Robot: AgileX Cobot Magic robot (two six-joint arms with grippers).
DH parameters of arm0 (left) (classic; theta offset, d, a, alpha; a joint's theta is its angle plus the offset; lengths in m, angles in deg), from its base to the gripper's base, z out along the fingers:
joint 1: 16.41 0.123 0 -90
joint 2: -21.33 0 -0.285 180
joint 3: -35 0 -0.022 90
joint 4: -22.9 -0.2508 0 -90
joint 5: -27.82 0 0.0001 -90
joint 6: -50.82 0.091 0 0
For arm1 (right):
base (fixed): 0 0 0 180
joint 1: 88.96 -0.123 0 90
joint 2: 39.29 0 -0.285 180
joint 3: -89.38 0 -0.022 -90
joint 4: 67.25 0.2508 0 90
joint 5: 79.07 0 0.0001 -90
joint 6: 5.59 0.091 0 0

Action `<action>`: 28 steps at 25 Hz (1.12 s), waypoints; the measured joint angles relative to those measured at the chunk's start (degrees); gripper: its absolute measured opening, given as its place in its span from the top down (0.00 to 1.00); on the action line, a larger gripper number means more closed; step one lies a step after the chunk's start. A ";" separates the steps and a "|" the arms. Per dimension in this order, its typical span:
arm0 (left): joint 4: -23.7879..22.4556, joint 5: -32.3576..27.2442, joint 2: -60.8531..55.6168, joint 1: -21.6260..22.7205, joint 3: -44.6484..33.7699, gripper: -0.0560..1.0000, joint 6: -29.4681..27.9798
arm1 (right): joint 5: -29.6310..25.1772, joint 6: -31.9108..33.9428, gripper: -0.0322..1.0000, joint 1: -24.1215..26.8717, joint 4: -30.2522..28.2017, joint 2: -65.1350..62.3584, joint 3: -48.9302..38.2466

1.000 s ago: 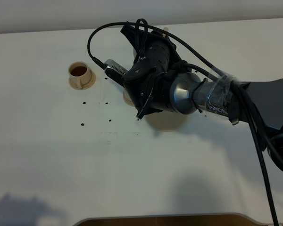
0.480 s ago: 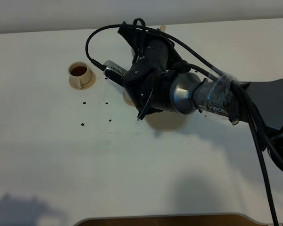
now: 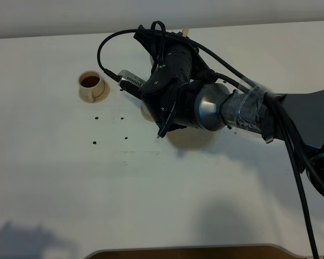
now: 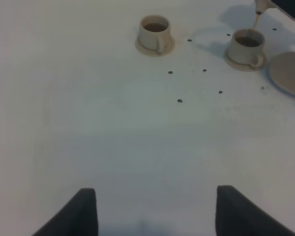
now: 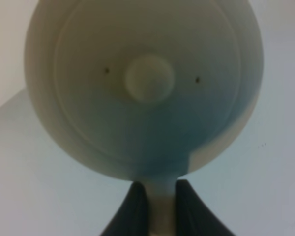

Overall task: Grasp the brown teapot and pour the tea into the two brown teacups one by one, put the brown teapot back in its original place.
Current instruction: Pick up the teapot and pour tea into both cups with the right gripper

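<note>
My right gripper (image 5: 162, 199) is shut on the loop handle of the brown teapot (image 5: 142, 83), whose lid and knob fill the right wrist view. In the left wrist view its spout (image 4: 260, 6) hangs over the second brown teacup (image 4: 245, 46), and a thin stream of tea runs into it. The first brown teacup (image 3: 92, 85) holds dark tea on its saucer and also shows in the left wrist view (image 4: 155, 32). In the exterior view my right arm (image 3: 205, 105) hides the teapot and most of the second cup (image 3: 146, 113). My left gripper (image 4: 155, 211) is open and empty, low over the table.
The teapot's bare round saucer (image 4: 291, 73) lies beside the second cup; it also shows under the right arm (image 3: 193, 140), in shadow. Small dark dots (image 3: 94, 143) mark the white table. The arm's cables (image 3: 297, 162) hang on the right.
My right wrist has tilted slightly with the teapot. The teapot's saucer still lies in the arm's shadow. The cups have not moved.
</note>
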 joint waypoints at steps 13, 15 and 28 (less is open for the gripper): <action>0.00 0.00 0.00 0.00 0.00 0.43 0.00 | -0.11 0.94 0.88 0.00 9.03 0.00 0.00; 0.00 0.00 0.00 0.00 0.00 0.43 0.00 | -0.11 2.55 0.88 0.00 11.32 0.00 0.00; 0.00 0.00 0.00 0.00 0.00 0.43 0.00 | -2.20 9.73 0.88 0.08 25.01 -3.17 0.62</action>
